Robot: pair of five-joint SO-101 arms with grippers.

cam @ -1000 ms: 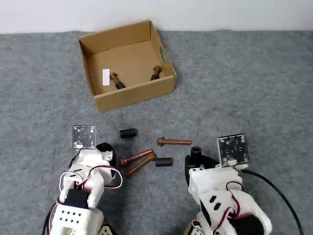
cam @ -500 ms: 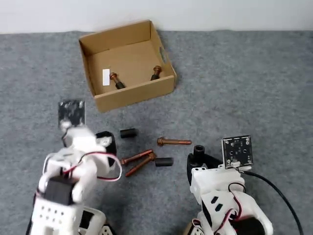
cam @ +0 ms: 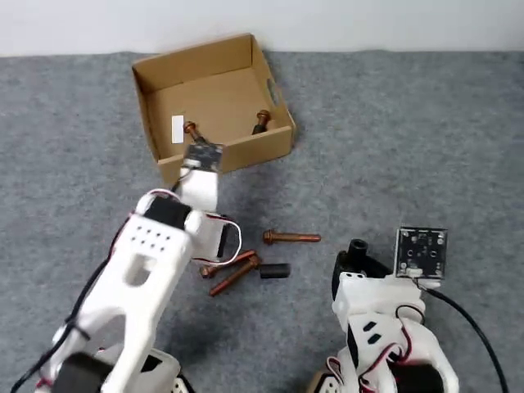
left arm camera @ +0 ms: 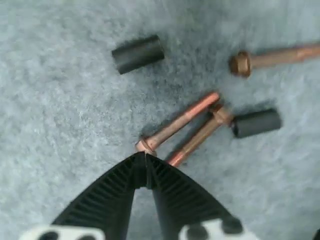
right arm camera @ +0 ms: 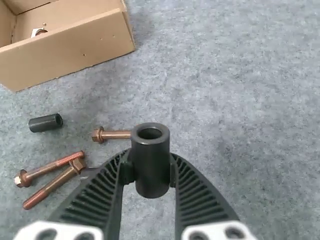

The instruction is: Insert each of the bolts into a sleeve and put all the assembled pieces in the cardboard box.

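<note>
The counter [cam: 409, 147] is covered in soft grey carpet, and a white wall [cam: 327, 24] runs along its far side. The cardboard box [cam: 237, 155] sits near that wall with two put-together pieces [cam: 195, 135] inside. Three bolts [left arm camera: 180, 122] and two black sleeves [left arm camera: 138, 53] lie loose on the carpet. The left tool [left arm camera: 146, 162] is clenched on nothing, close to one bolt's head. The right tool [right arm camera: 150, 165] grips another sleeve [right arm camera: 150, 150], standing upright.

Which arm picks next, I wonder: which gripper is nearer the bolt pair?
Left: left gripper right at the bolt pair; right gripper, holding a sleeve, sits well aside.
</note>
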